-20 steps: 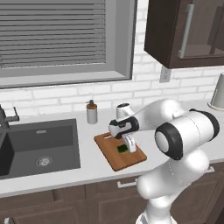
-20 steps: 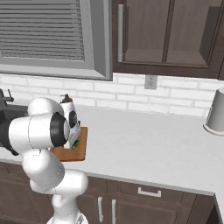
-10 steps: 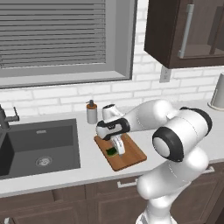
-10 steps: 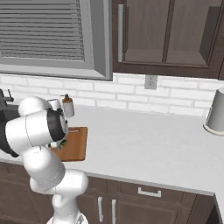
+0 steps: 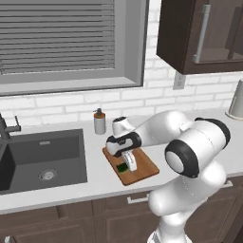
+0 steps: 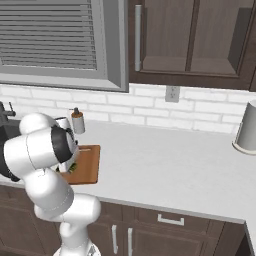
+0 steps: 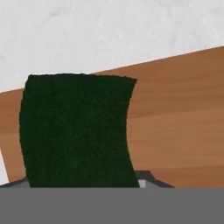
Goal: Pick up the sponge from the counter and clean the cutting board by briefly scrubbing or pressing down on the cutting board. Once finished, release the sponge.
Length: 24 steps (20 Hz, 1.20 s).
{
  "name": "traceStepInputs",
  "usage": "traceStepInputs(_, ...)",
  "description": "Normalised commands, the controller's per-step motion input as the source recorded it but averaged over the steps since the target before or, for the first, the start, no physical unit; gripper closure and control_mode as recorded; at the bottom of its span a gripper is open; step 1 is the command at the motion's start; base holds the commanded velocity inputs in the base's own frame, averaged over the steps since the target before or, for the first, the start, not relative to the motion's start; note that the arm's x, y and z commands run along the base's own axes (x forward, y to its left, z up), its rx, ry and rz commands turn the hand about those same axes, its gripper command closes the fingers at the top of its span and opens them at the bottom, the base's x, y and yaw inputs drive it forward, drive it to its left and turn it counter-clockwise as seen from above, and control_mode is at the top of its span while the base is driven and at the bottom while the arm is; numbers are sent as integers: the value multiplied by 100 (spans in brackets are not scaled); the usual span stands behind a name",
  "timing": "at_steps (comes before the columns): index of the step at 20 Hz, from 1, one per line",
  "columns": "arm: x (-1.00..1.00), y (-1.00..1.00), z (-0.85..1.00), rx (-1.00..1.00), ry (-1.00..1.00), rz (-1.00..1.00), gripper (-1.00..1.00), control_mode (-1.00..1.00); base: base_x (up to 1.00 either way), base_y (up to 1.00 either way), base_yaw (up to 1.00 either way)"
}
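Note:
The reddish-brown cutting board [image 5: 142,163] lies on the light counter [image 5: 95,182] just right of the sink. My gripper [image 5: 126,166] points down over the board's near-left part, shut on the sponge [image 5: 122,168]. The sponge's dark green face is turned up, away from the wood. In the hand view the sponge [image 7: 76,131] covers the fingertips, with the cutting board [image 7: 179,127] behind it and the counter [image 7: 109,35] beyond. From the right base view my arm hides most of the gripper. A green sliver of the sponge [image 6: 73,167] shows on the cutting board [image 6: 89,162].
A soap bottle [image 5: 99,122] stands behind the board near the wall. The dark sink [image 5: 40,159] with its faucet [image 5: 7,129] lies to the left. A pale canister [image 6: 247,128] stands far right on the counter. Dark upper cabinets [image 5: 204,33] hang above.
The gripper has slid the sponge from the board's middle toward its left, sink-side part and then a little nearer the front edge. The board has stayed in place.

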Motion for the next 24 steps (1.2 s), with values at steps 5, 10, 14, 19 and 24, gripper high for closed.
traceStepInputs(5,27,-44,-39,-7,0,0,100,-100,0,0,0)
traceStepInputs(10,16,-64,-26,-5,0,-1,100,-100,0,0,0)
traceStepInputs(14,0,-88,-9,-2,-4,-4,100,-100,0,0,0)
traceStepInputs(19,0,-88,-11,0,-4,-5,100,-100,0,0,0)
traceStepInputs(24,26,-16,-4,0,0,-1,100,-100,0,0,0)
